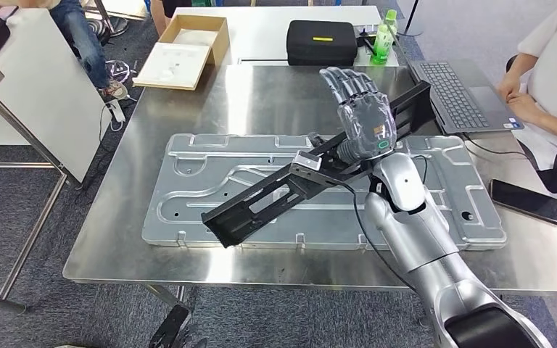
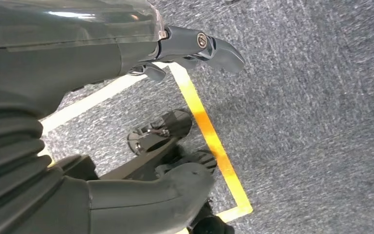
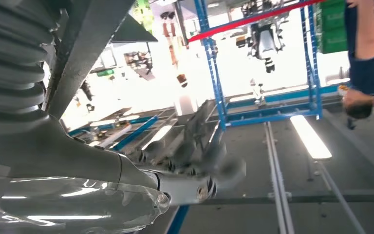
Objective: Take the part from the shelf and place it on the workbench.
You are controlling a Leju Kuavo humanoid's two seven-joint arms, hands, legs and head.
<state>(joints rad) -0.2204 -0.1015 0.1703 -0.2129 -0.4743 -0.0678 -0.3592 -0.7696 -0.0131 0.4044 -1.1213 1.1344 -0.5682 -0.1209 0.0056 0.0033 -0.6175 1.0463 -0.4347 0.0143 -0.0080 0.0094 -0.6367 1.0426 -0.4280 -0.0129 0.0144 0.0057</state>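
Right robot hand (image 1: 362, 109) — fingers spread above part (image 1: 290, 188)

Brushed stainless-steel workbench top (image 1: 261, 94), semi-glossy with soft reflections; on it a dull grey stamped sheet-metal panel (image 1: 210, 170) with pressed ribs, and held above that a matt black slotted metal bracket part (image 1: 261, 203). Right hand (image 1: 362, 109): dark fingers under a clear glossy shell, probably plastic; arm casing smooth silver. Grey floor carpet (image 2: 311, 122) is rough cloth, yellow tape line (image 2: 209, 131) smooth.
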